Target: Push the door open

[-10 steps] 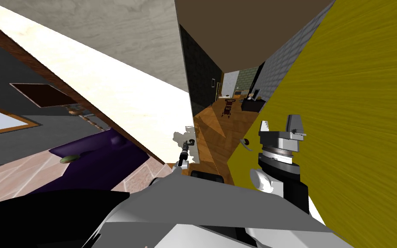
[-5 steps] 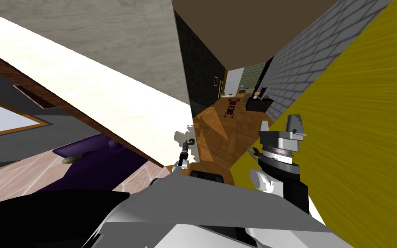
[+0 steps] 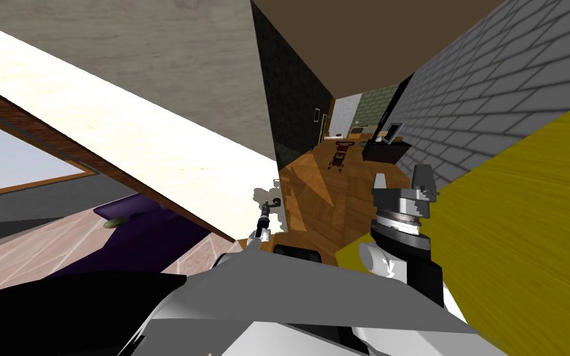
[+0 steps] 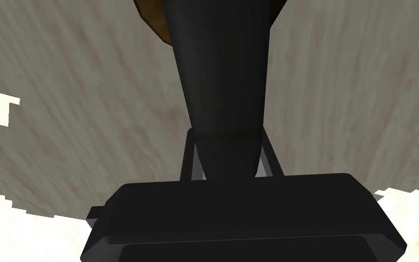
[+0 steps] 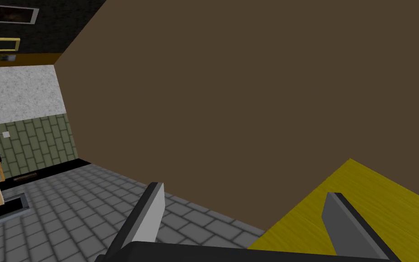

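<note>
**Mia:** Where is the door?

**Tom:** The yellow door (image 3: 525,216) is on the robot's right side. It runs from low down up to the grey brick wall (image 3: 494,74).

**Mia:** Is it shut?

**Tom:** No. It stands turned aside. Past its edge you can see a hall with a wooden floor (image 3: 321,198).

**Mia:** What is the right arm doing?

**Tom:** The right gripper (image 3: 401,178) is held up just beside the door's edge. Its jaws are wide apart and there is nothing in them. In the right wrist view, one finger (image 5: 347,227) sits in front of the yellow door. The other sits in front of the grey bricks. I cannot tell if the gripper touches the door.

**Mia:** And the left arm?

**Tom:** The left gripper (image 3: 269,207) looks small, near the middle, by the corner of the pale wall (image 3: 172,154). In the left wrist view, a dark shape (image 4: 222,91) rises above the gripper's black body, with the pale wall behind it. I cannot tell if those jaws are apart or together.

**Mia:** Is there anything else?

**Tom:** Far down the hall stands a small red cart (image 3: 340,156). On the left lies a purple cover (image 3: 154,232), with a little green thing (image 3: 114,223) at its edge.
</note>
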